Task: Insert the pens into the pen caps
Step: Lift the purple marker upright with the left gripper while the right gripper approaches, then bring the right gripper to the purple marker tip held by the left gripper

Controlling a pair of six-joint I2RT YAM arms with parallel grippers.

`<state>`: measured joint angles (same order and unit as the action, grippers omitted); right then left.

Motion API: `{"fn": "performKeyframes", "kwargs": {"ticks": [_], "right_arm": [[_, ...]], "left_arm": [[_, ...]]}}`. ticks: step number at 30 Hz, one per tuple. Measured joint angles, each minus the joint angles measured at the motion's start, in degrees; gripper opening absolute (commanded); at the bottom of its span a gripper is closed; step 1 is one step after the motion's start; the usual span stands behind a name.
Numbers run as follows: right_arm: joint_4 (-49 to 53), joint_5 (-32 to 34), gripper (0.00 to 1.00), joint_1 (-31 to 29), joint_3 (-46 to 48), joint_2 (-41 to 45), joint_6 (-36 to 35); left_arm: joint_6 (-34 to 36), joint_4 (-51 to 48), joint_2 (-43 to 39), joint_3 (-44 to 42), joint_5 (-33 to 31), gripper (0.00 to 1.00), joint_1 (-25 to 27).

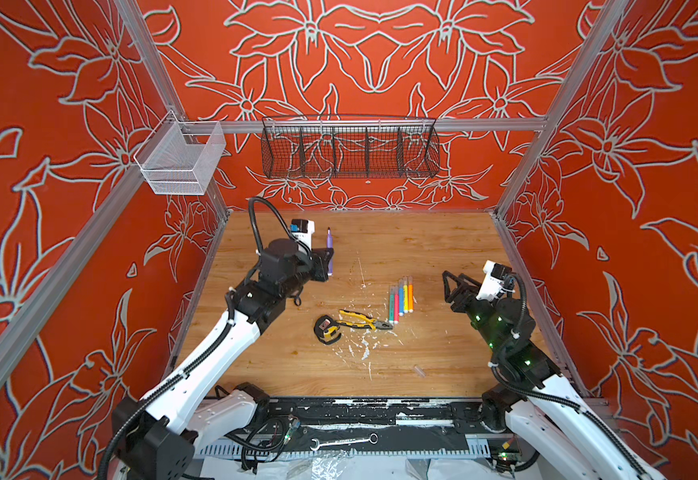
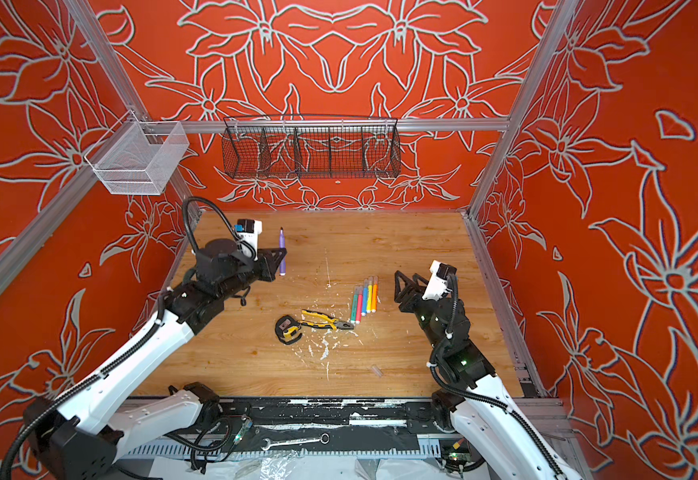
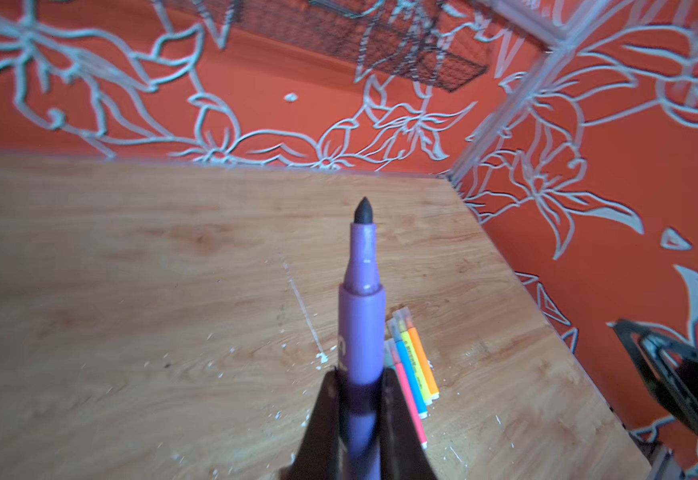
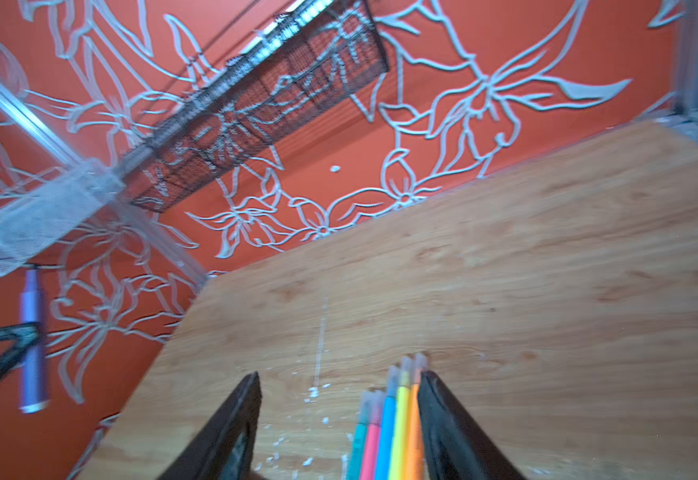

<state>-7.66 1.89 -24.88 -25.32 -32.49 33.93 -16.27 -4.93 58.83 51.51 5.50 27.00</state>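
Pinching a slim purple marker pen (image 3: pixel 362 324) between the left fingers (image 1: pixel 324 262), shut tight on its lower half, up off the wooden tabletop (image 1: pixel 443 232). Showing a bare dark tip out past those fingers, with no cap on it.

Hovering with the right fingers (image 1: pixel 449 286) spread apart and holding nothing. Just beside them, lying flat: a neat row of five more slim marker pens (image 1: pixel 401 297), green, pink, blue, yellow and orange, touching side by side. Looks like small clear plastic caps (image 3: pixel 403 318) on their far ends, so probably done with those five. Hard to be fully sure, being so small and see-through.

Behind the right fingers, nearer that arm's base and well apart from both sets of fingers: one loose tiny clear plastic tube cap (image 1: pixel 418 371), lying alone on the wood. Very likely the purple pen's cap.

So, by the look of it: five of six in, one left. To do: pick up the loose cap with the empty right fingers, bring it to the purple tip, push together. Tricky bit: grabbing such a small, slippery thing lying flat.

Between the two sets of fingers, not part of the job: yellow-and-black-handled metal pliers (image 1: pixel 364 322) and white flecks (image 1: pixel 364 351).
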Motion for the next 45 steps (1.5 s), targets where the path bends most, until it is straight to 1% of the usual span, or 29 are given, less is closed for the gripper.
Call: {"fn": "performKeyframes", "kwargs": {"ticks": [3, 6, 9, 11, 13, 15, 17, 20, 26, 30, 32, 36, 39, 42, 45], "right_arm": [[-4.09, -5.79, 0.66, -3.28, 0.00, -1.18, 2.27], [-9.73, -9.11, 0.67, -8.92, 0.00, -3.82, 2.99], [-15.23, -10.78, 0.68, -15.85, 0.00, -7.50, 2.69], [-18.51, -11.43, 0.68, -19.43, 0.00, -10.32, 2.29], [-21.81, -11.85, 0.68, -22.29, -0.11, -13.46, 1.90], [-24.68, -12.02, 0.66, -24.11, -0.48, -16.79, 1.40], [-26.71, -12.02, 0.63, -24.98, -0.76, -19.32, 1.14], [-28.70, -11.28, 0.63, -25.22, -0.76, -20.63, 0.96], [-31.15, -9.20, 0.62, -25.38, -0.76, -19.54, 0.50], [-32.06, -8.68, 0.58, -25.38, -0.87, -20.74, 0.33], [-32.02, -8.33, 0.52, -25.38, -1.01, -21.66, 0.17], [-32.02, -8.22, 0.31, -25.38, -1.38, -23.08, -0.28], [-32.11, -8.07, 0.19, -25.44, -1.44, -23.89, -0.02], [-31.56, -7.26, 0.11, -25.31, -1.62, -24.33, -0.28], [-31.65, -6.95, 0.06, -25.33, -1.66, -24.39, -0.24]], "left_arm": [[4.52, 7.39, -4.59, -9.92, 2.03, 0.00, 4.72], [8.26, 12.90, -7.13, -16.04, 4.00, 0.00, 7.19], [11.32, 16.50, -7.85, -17.46, 4.66, 0.00, 8.81], [12.94, 18.82, -7.80, -17.38, 4.59, 0.00, 9.77], [14.69, 20.61, -7.39, -17.25, 4.57, 0.00, 11.13], [16.57, 22.18, -6.36, -17.22, 4.55, 0.00, 12.96], [18.32, 23.06, -5.27, -17.22, 4.42, 0.00, 14.91], [20.48, 23.91, -4.33, -17.22, 3.89, 0.00, 17.09], [23.58, 25.70, -3.45, -17.25, 2.71, 0.00, 18.67], [25.49, 26.14, -1.33, -17.11, 2.43, 0.00, 20.31], [26.51, 25.70, -0.35, -17.11, 2.43, 0.00, 21.38], [28.30, 25.51, 0.50, -17.11, 1.88, 0.00, 22.56], [28.89, 25.27, 0.59, -17.11, 1.60, 0.00, 22.62], [29.11, 25.09, 0.59, -17.09, 0.92, 0.00, 22.71], [29.14, 25.18, 0.57, -17.09, 0.66, 0.00, 22.77]]}}
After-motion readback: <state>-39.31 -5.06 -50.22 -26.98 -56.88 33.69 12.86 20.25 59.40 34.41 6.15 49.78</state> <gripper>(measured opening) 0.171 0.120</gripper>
